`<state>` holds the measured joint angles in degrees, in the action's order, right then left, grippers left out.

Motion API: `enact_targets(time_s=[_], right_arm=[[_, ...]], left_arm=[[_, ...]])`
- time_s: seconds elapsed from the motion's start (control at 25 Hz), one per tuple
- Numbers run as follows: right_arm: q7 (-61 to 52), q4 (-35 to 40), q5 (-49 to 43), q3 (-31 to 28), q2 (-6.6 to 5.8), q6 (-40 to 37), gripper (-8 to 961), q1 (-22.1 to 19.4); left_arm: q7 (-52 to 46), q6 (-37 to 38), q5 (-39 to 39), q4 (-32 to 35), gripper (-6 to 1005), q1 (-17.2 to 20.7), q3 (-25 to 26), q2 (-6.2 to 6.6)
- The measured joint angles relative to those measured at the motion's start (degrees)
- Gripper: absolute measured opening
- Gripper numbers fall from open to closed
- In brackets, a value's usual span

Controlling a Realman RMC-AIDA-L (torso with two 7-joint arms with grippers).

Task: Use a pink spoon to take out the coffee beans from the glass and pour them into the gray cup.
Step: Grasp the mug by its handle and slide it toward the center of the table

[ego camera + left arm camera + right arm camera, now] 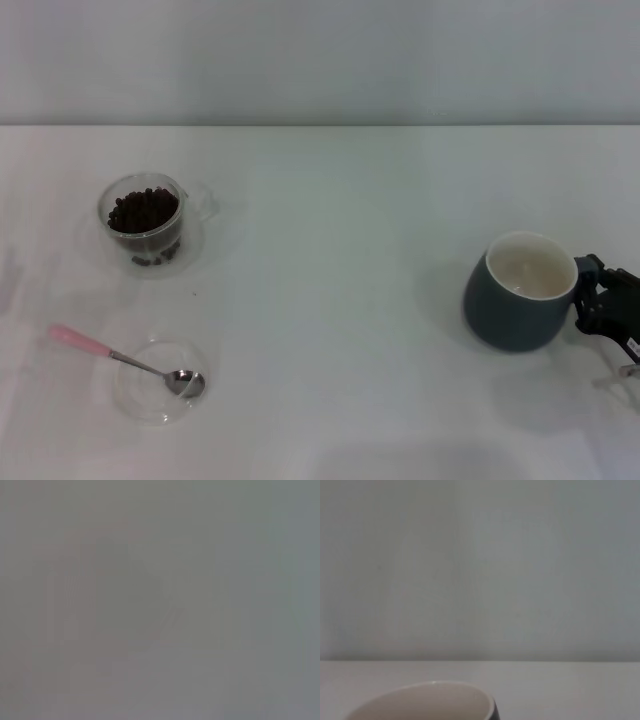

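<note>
Stood on a white surface [330, 300]: four things, spread wide. At far left, the glass [150, 222], upright, with its handle turned toward the right and heaped with coffee beans [144, 210]; seemed to rest on a clear saucer-like base, with a few beans showing low down behind the wall. Nearer and just below it in the head view, a shallow clear dish [160, 380]. Lay across that dish's rim the pink spoon [125, 360], silver bowl inside the dish, pink handle pointing out to the left and away. Touched by no gripper.

Well apart, at the right side, stood the gray cup [522, 292], upright, cream inside, showing no beans within. Pressed close against its right flank was the right gripper [590, 300], dark, reaching in from the right edge, right where a handle would be; handle itself hidden behind it. Looked clamped about that side of the cup, though finger spread could not be made out, so clenched or loose could not be told for sure.

From the right wrist view, only the cup's pale rim [427, 700] low down, with surface and blank wall behind. Left wrist view gave only a grey blur. Left gripper seen nowhere.
</note>
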<state>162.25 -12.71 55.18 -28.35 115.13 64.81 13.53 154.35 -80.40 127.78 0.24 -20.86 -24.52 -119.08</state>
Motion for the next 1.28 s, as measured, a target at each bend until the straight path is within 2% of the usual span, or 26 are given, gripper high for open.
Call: enact_targets(time_s=[0.52, 0.92, 1.28], right_arm=[[0.5, -2.4, -3.7, 4.5, 0.23, 1.0, 134, 2.2], [0.8, -6.3, -7.8, 6.1, 0.50, -3.9, 133, 5.1], [3.6, -5.9, -11.0, 6.4, 0.52, -5.1, 133, 6.1]], left_arm=[[0.1, 0.2, 0.0, 0.0, 891, -0.6, 0.0, 0.00], [0.1, 0.0, 0.0, 0.0, 892, -0.9, 0.0, 0.00], [0.1, -0.1, 0.0, 0.0, 891, -0.5, 0.0, -0.04]])
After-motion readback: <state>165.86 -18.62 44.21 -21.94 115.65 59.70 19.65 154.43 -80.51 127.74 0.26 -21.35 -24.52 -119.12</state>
